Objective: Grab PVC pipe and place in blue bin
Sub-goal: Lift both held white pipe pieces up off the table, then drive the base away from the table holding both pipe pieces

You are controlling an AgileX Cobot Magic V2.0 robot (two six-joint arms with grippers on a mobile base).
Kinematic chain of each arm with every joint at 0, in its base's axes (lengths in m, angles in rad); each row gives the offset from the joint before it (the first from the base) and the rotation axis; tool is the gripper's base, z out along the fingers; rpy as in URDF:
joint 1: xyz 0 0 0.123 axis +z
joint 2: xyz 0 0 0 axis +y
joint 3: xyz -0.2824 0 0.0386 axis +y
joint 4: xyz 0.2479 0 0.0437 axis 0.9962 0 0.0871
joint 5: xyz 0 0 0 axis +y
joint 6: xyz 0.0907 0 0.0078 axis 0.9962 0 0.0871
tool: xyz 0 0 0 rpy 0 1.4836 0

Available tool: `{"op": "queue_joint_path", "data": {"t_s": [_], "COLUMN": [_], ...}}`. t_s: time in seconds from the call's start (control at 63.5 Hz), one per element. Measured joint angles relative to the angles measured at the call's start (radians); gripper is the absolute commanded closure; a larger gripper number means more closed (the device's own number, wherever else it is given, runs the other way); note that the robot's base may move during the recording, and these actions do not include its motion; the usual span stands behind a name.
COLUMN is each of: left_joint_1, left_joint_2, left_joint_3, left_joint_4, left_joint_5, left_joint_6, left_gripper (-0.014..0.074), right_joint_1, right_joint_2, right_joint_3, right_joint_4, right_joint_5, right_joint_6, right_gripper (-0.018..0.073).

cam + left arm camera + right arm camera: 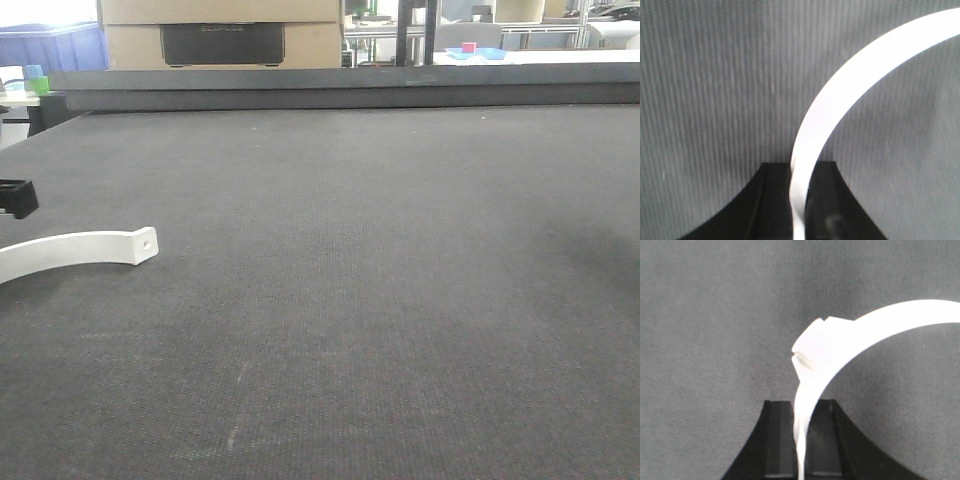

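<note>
My left gripper [799,169] is shut on a white curved strip [850,75] that arcs up and to the right over the dark grey mat. The same kind of strip [80,247], with a hole at its end, shows at the left edge of the front view. My right gripper [802,406] is shut on a second white curved strip [840,340] with a notched block on it. The right gripper is out of the front view. A blue bin [50,45] stands beyond the table's far left corner. No straight pipe shows in any view.
The dark grey mat [360,300] covers the whole table. A black part [15,197] juts in at the left edge of the front view. A cardboard box [220,35] and a raised dark rail [350,85] line the far edge.
</note>
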Motion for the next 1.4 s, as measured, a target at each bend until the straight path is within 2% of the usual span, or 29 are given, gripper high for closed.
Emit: {"op": "queue_joint_path", "data": {"t_s": [0.063, 0.221, 0.378, 0.457, 0.662, 0.804, 0.945, 1.087, 1.402], "left_joint_1": [0.0, -0.002, -0.026, -0.039, -0.047, -0.047, -0.047, -0.047, -0.047], "left_joint_2": [-0.037, -0.203, -0.389, -0.492, -0.775, -0.949, -1.085, -1.18, -1.224], "left_joint_3": [0.0, -0.007, -0.007, 0.015, 0.155, 0.266, 0.329, 0.341, 0.341], "left_joint_4": [-0.016, -0.109, -0.13, -0.131, -0.134, -0.134, -0.123, -0.066, -0.032], "left_joint_5": [0.013, 0.019, -0.007, -0.089, -0.416, -0.544, -0.569, -0.586, -0.601], "left_joint_6": [0.0, 0.0, 0.0, 0.0, 0.0, 0.0, 0.0, 0.0, -0.002], "left_gripper": [0.0707, 0.0707, 0.0707, 0.0707, 0.0707, 0.0707, 0.0707, 0.0707, 0.0707], "right_joint_1": [0.0, 0.0, 0.0, 0.0, 0.0, 0.0, 0.0, 0.0, 0.0], "right_joint_2": [-0.031, -0.132, -0.236, -0.296, -0.469, -0.604, -0.716, -0.793, -0.842], "right_joint_3": [0.0, 0.0, 0.002, 0.025, 0.163, 0.287, 0.352, 0.36, 0.36], "right_joint_4": [0.0, 0.0, -0.006, -0.009, -0.016, -0.041, -0.054, -0.057, -0.059], "right_joint_5": [0.0, -0.008, -0.052, -0.134, -0.343, -0.457, -0.508, -0.512, -0.52], "right_joint_6": [0.0, 0.0, -0.002, -0.037, -0.073, -0.084, -0.089, -0.09, -0.09], "right_gripper": [0.0728, 0.0728, 0.0728, 0.0728, 0.0728, 0.0728, 0.0728, 0.0728, 0.0728]}}
